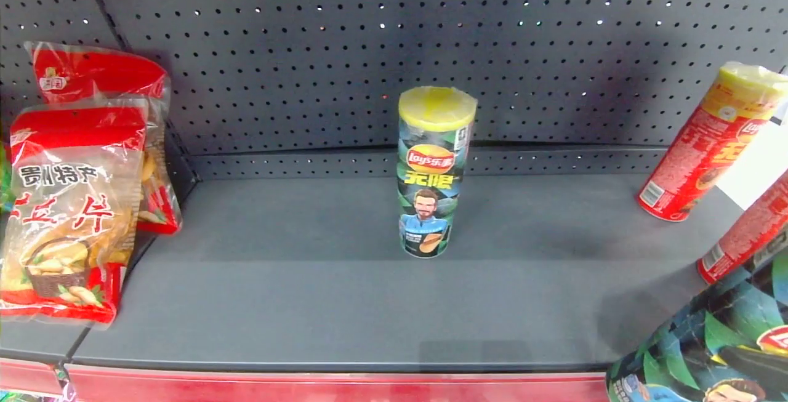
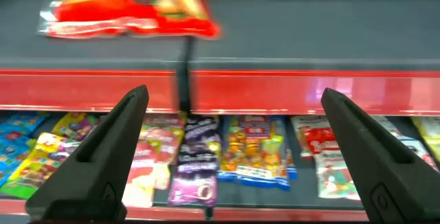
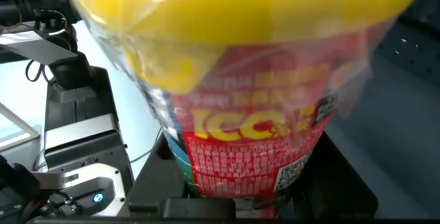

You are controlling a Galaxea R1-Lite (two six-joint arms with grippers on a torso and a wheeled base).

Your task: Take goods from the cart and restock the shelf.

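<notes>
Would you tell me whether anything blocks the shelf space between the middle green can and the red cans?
Nothing visible does: the shelf is bare between the upright green can and the tilted red cans; snack bags stand at its left end.

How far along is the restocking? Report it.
Done: one green can stands upright on the shelf. In hand: the right gripper apparently holds a green can. Left: placing it; the left gripper is open and empty, so more fetching seems likely.

Two red snack bags [image 1: 68, 205] (overlapping) stand at left; colourful packets [image 2: 254, 148] lie below.
</notes>
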